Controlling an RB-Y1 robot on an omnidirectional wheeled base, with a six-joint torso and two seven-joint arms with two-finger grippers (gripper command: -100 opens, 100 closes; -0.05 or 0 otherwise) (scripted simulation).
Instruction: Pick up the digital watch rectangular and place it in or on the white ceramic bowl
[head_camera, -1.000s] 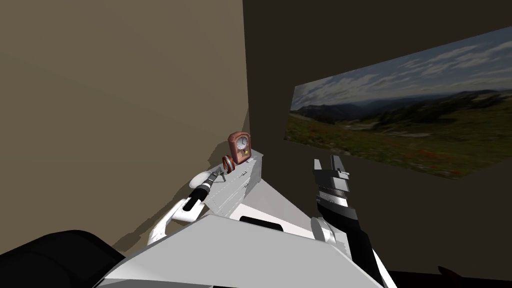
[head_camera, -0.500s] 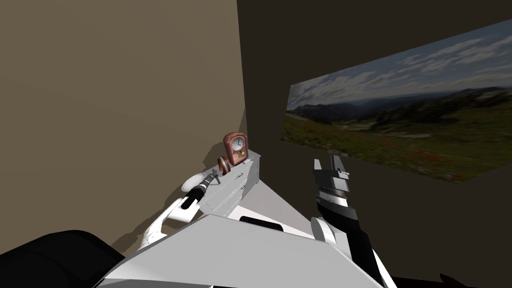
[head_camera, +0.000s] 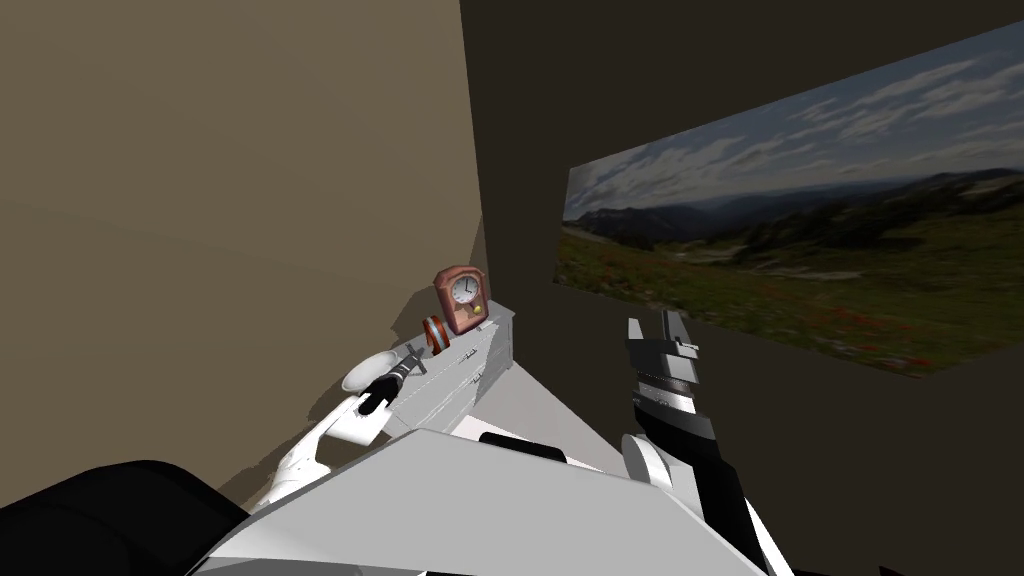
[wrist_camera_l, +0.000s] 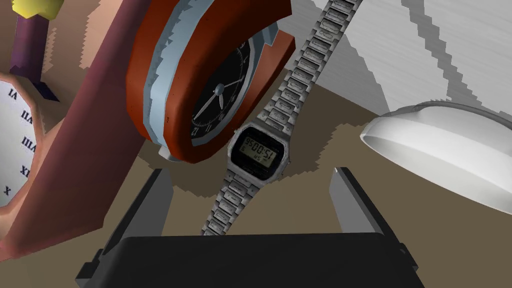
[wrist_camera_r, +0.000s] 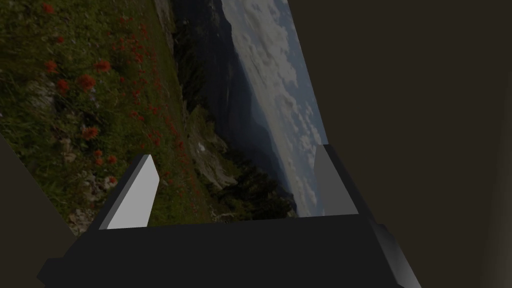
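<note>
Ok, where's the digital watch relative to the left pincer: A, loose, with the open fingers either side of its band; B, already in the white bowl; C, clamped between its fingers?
A: the digital watch lies between the red round clock and the white bowl, and the left pincer is open, neither finger touching the band.

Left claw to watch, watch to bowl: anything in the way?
Nothing visible on either leg. The left claw is open, the digital watch just beyond its finger gap. The red round clock crowds the watch on one side; the white bowl sits on the other, nothing between them.
</note>
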